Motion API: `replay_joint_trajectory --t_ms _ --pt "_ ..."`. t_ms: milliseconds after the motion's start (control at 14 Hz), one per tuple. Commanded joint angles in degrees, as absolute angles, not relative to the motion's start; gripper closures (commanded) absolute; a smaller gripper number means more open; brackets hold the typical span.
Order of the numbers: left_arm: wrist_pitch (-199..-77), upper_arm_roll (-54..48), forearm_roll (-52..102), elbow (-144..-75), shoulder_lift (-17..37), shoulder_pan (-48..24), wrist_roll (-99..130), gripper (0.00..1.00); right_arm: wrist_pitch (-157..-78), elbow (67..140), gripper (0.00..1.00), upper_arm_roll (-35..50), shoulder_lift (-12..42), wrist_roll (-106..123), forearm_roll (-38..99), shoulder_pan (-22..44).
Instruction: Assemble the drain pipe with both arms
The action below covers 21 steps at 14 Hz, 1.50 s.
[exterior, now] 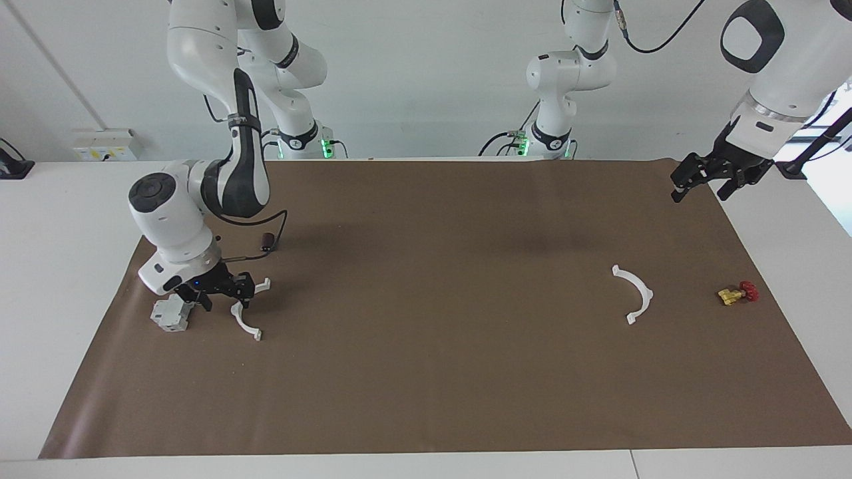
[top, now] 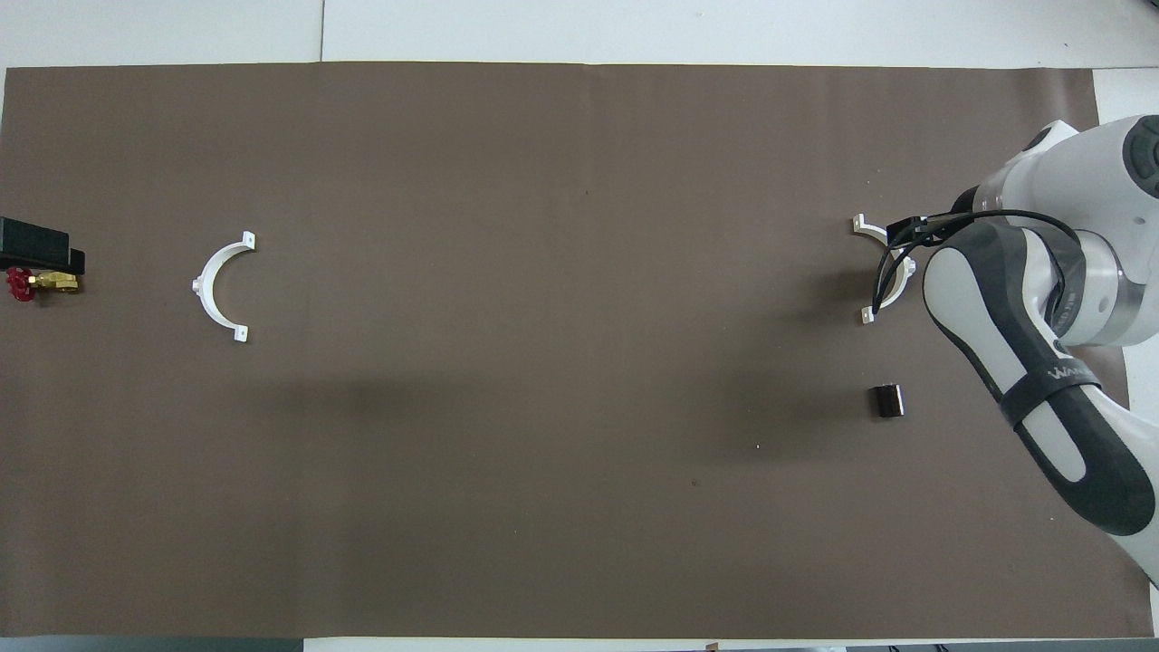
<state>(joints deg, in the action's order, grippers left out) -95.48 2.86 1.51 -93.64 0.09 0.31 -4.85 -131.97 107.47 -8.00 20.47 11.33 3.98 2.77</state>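
Note:
The drain pipe lies as two separate white half-circle pieces on the brown mat (exterior: 426, 399). One half (exterior: 246, 326) (top: 867, 314) is at the right arm's end. My right gripper (exterior: 223, 303) is low over its middle, fingers apart astride the arc, and hides that part. The other half (exterior: 636, 293) (top: 217, 290) lies at the left arm's end with nothing touching it. My left gripper (exterior: 702, 181) waits open, raised over the mat's corner at that end.
A grey blocky box (exterior: 172, 314) sits right beside the right gripper, toward the mat's edge. A small dark cylinder (exterior: 268, 241) (top: 887, 400) lies nearer to the robots than that half. A red-and-yellow valve (exterior: 737, 293) (top: 32, 283) lies by the other half.

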Motion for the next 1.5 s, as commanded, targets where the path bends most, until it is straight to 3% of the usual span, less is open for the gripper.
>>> replay_joint_trajectory --t_ms 0,143,500,929,1214,1429 --pt "-96.0 3.1 1.9 -95.5 -1.7 0.0 -4.8 0.0 -132.9 107.7 0.26 -7.6 21.3 14.6 6.0 1.6" --pt "-95.7 2.9 1.9 -95.5 -1.7 0.0 -4.8 0.0 -132.9 108.0 0.28 -7.6 21.5 14.6 6.0 1.6" --pt "-94.6 3.0 1.9 -96.0 -2.0 -0.3 -4.7 0.0 -136.4 112.1 0.46 -7.6 20.8 17.3 6.0 1.8" --pt "-100.4 3.0 1.7 -98.8 -2.1 -0.1 -5.2 0.0 -136.7 112.9 0.51 -7.6 20.7 17.7 6.0 1.8" --pt "-107.2 3.0 1.7 -104.9 -2.2 0.3 -5.3 0.0 -136.9 113.2 0.72 -7.6 20.7 17.6 6.0 1.8" --pt "-113.4 2.9 1.7 -108.6 -0.8 0.3 -5.2 0.0 -136.2 112.7 0.97 -7.6 20.8 17.5 6.0 2.1"
